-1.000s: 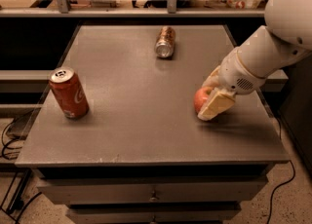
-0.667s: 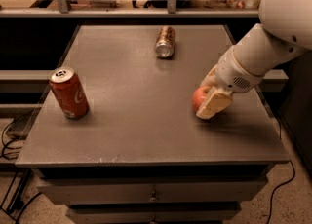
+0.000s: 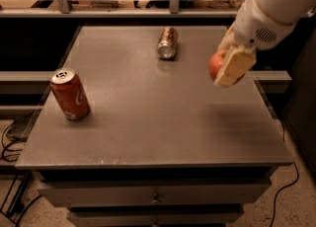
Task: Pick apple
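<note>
The red apple (image 3: 216,65) is held between the cream fingers (image 3: 235,64) of my gripper (image 3: 226,67), well above the right side of the grey table (image 3: 163,117). The gripper is shut on the apple, and only the apple's left side shows past the near finger. The white arm reaches in from the upper right.
A red soda can (image 3: 70,94) stands upright at the table's left. A brown can (image 3: 168,42) lies on its side at the back middle. Shelving with clutter runs behind the table. Drawers sit below the front edge, and cables lie on the floor.
The gripper has risen off the table with the apple in it, lifting it up and slightly right. Both cans stay put.
</note>
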Tool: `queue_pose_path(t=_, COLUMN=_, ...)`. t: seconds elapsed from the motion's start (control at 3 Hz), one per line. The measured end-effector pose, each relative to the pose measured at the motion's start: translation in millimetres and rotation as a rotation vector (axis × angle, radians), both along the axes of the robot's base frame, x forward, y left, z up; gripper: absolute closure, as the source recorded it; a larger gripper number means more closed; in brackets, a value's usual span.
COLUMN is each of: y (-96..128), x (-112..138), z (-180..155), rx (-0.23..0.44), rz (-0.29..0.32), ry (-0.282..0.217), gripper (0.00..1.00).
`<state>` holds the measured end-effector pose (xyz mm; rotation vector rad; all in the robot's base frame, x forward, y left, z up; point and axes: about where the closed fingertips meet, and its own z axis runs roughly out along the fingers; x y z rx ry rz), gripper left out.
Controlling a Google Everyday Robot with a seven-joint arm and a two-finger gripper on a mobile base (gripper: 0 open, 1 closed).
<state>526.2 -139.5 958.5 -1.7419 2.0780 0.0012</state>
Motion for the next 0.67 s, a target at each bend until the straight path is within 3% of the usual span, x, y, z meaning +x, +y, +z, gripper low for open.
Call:
queue_pose_path(t=0.33, y=-9.0, x=6.2, z=88.3, rx=-0.061, rz=0.007, ry=-0.150, gripper=1.00)
queue_pose_path(t=0.67, y=-7.0, x=8.7, z=126.1, rx=-0.030, rz=0.001, ry=-0.227, gripper=1.00)
